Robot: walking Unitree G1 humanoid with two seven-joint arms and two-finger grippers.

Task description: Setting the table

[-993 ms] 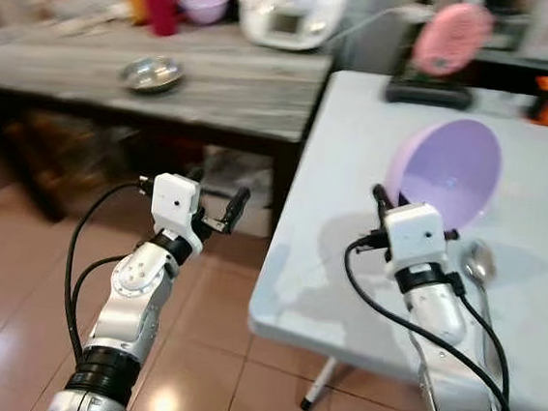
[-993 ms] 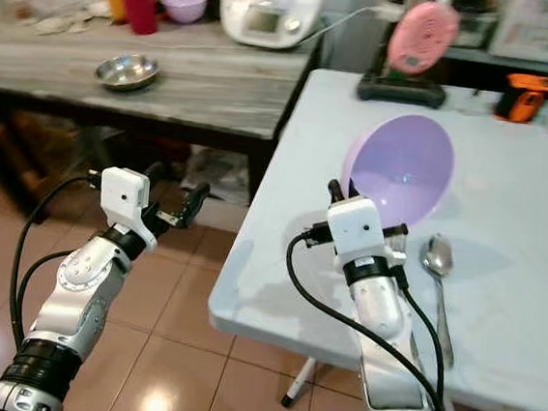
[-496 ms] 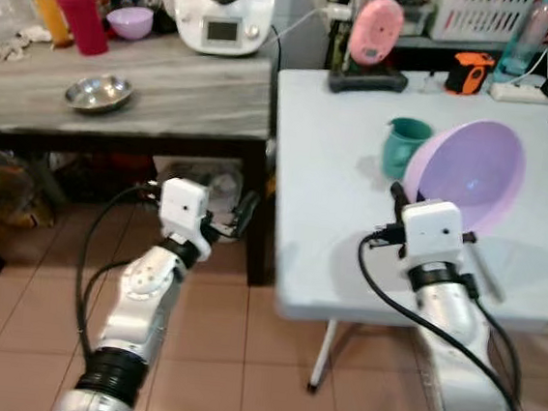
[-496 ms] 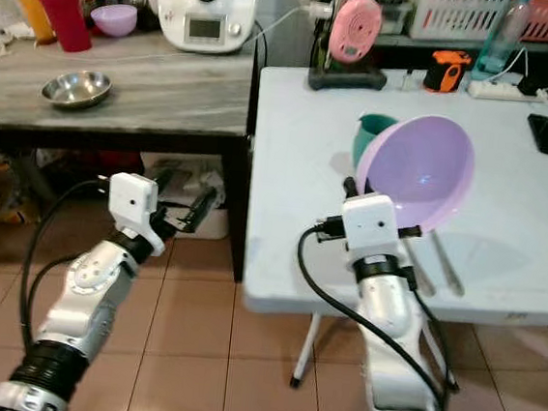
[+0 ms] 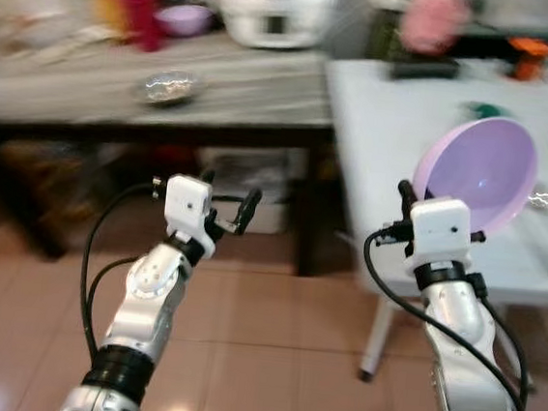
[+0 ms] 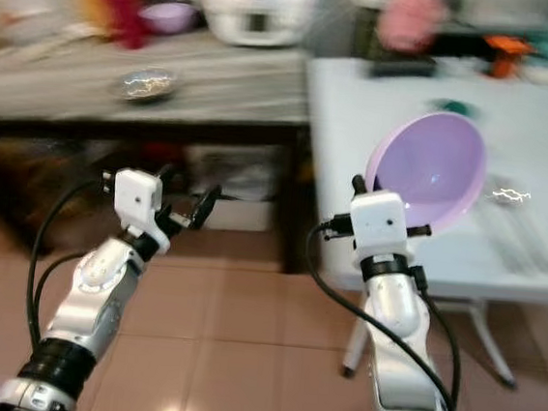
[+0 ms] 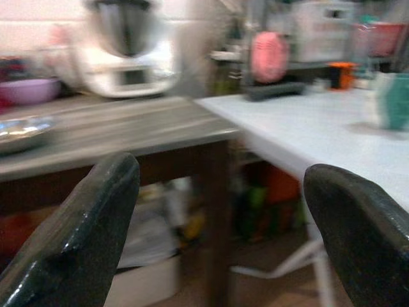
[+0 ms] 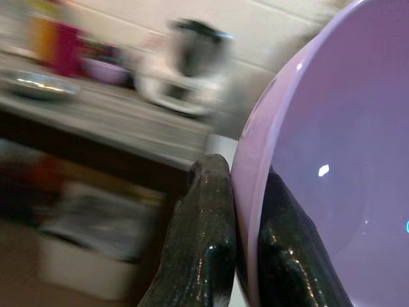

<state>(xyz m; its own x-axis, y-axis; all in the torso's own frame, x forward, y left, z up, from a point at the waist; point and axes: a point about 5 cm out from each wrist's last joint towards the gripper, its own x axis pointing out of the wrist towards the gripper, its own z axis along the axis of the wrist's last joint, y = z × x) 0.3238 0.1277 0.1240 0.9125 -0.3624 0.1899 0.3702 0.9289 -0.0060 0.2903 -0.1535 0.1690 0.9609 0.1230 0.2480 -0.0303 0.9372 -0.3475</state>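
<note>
My right gripper [image 5: 413, 194] is shut on the rim of a large lilac plastic bowl [image 5: 479, 175], held tilted on edge over the near left corner of the pale blue table [image 5: 399, 120]; its fingers [image 8: 211, 211] pinch the bowl's rim [image 8: 250, 160]. A spoon [image 6: 510, 196] lies on that table beside the bowl. My left gripper [image 5: 228, 201] is open and empty, held over the tiled floor in front of the wooden side table [image 5: 216, 98]. The open fingers [image 7: 77, 230] frame that side table.
On the wooden side table stand a steel bowl [image 5: 169, 87], a small purple bowl [image 5: 183, 19], a red cup [image 5: 140, 2] and a white kitchen machine [image 5: 274, 6]. A pink object [image 5: 433, 19] and an orange item [image 5: 530, 44] sit at the blue table's back. Views are blurred.
The whole picture has swung and blurred, so the camera has turned; the blue table now sits further right. The right gripper keeps its hold on the lilac bowl, the left stays open.
</note>
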